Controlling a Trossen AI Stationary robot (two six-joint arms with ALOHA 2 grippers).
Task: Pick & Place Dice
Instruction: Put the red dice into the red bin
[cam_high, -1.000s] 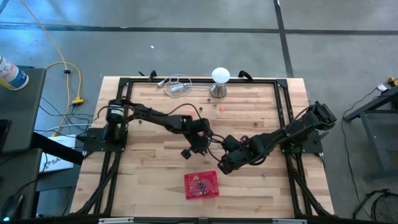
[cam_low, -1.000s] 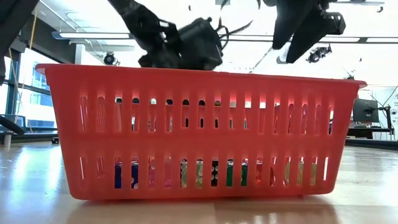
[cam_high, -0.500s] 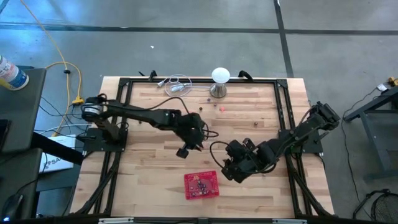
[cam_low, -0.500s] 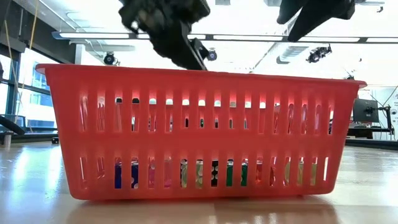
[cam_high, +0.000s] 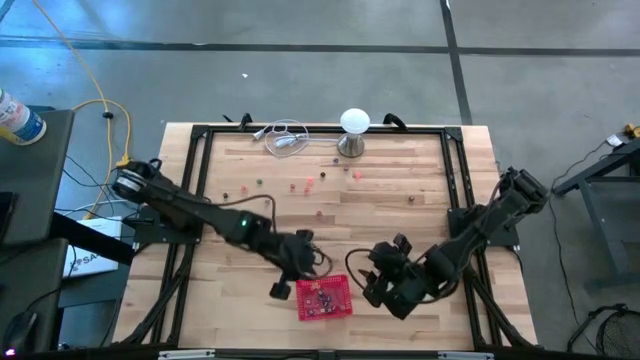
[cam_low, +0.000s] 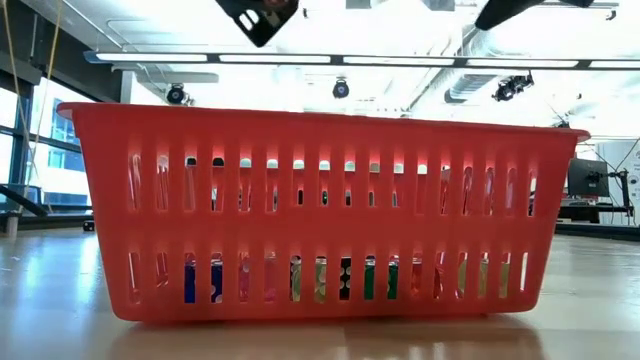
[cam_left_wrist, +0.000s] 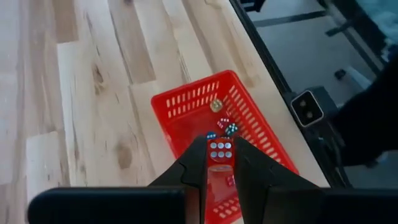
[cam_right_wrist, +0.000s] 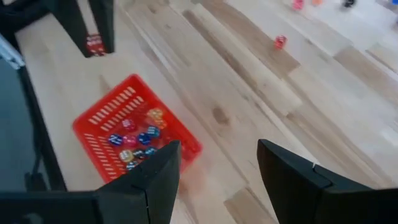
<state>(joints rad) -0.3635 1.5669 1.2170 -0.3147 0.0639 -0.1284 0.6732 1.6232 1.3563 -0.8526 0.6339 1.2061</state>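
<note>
Several dice (cam_right_wrist: 134, 140) lie in the red basket (cam_high: 324, 298) near the front edge of the table (cam_high: 240, 210), and more lie scattered loose on the wood near the white ball-topped stand (cam_high: 353, 127). Left gripper (cam_left_wrist: 219, 163) hangs above the basket's left rim with its fingers pinched on a red die (cam_left_wrist: 220, 149) with white pips. Right gripper (cam_right_wrist: 217, 165) sits just right of the basket, fingers spread apart with nothing between them. Through the basket's slots in the low view, coloured pieces show along the floor, probably the same dice
</note>
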